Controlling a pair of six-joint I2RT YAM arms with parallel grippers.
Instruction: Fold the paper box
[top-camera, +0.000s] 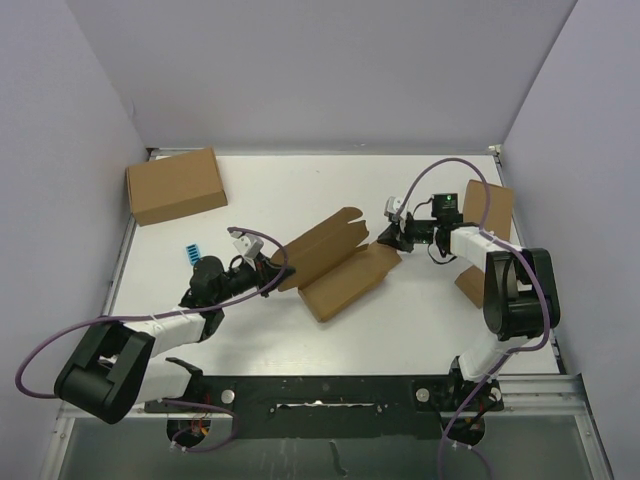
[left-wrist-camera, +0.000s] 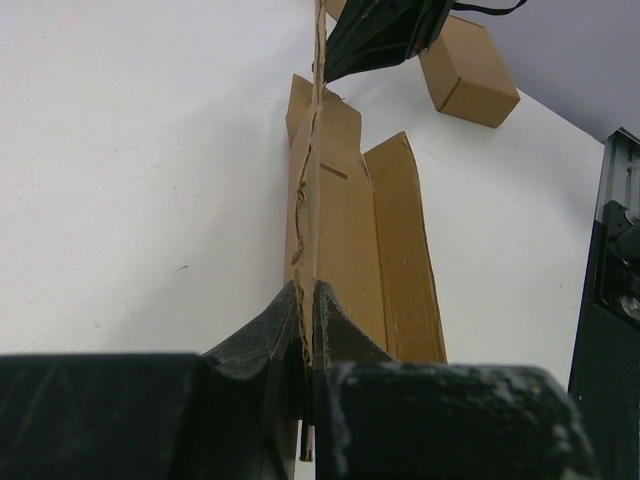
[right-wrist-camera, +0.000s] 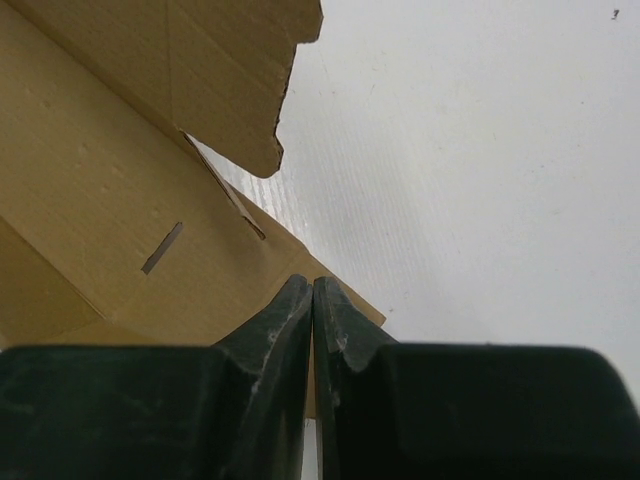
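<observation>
When viewed from above: paper box (top-camera: 340, 280) half-folded at mid-table (top-camera: 400, 330), lying aslant between the two arms. One long panel raised along the far side, trough open upward, end flaps loose.

Left gripper (top-camera: 272, 272) at the box's left end, pressed tight on the thin edge of the upright panel (wrist view: ragged cardboard edge running straight up out of the closed fingertips (left-wrist-camera: 285, 310)).

Right gripper (top-camera: 385, 240) at the box's right end, fingers (right-wrist-camera: 285, 310) pressed together, tips over a flap corner. Cannot tell whether any card caught between them. Slot cut visible in the panel just beyond.

Closed brown box (top-camera: 175, 185) at far-left corner, well apart from the work. Second brown box (top-camera: 495, 205) at far right, partly hidden behind the right arm. Small blue object (top-camera: 190, 250) on the table near the left arm.
</observation>
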